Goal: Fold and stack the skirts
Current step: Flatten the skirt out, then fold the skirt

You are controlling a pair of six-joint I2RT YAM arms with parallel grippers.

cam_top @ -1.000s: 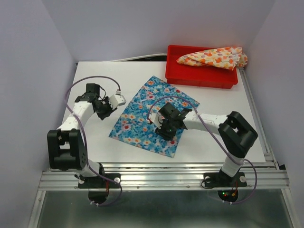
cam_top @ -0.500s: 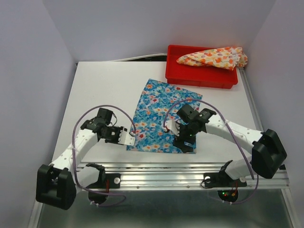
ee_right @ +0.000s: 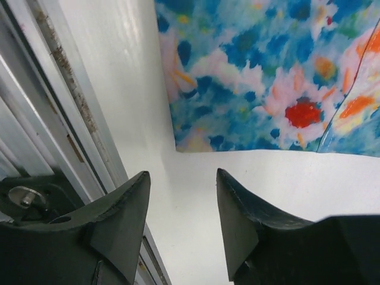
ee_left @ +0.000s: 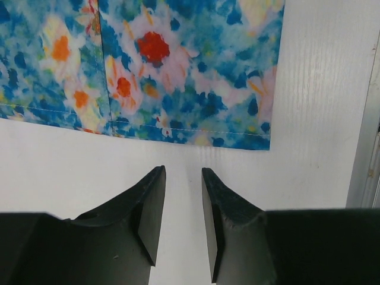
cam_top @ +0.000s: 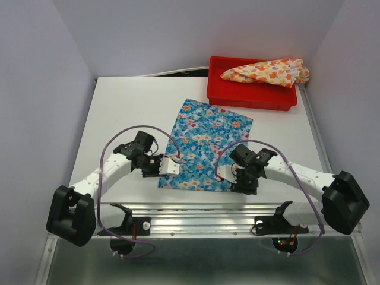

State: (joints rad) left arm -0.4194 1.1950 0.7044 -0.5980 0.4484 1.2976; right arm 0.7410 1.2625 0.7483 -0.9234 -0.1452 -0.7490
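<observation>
Both tools are empty beside the flat blue skirt (cam_top: 208, 139): the left tool (ee_left: 183, 172) narrowly parted facing its left edge, the right tool (ee_right: 183, 175) wider at its near right corner, bare table (cam_top: 130, 107) around, and the cream-yellow skirt (cam_top: 267, 71) in the red tray (cam_top: 249, 99).

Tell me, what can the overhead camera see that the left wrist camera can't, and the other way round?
Only the overhead view shows the whole blue skirt spread flat, the red tray at the far right with the cream-yellow skirt bunched in it, and the right arm. Only the left wrist view shows the left gripper up close, its two dark fingers apart over bare table, just short of the skirt's stitched hem. Both show the blue skirt, the white table and the left gripper.
</observation>
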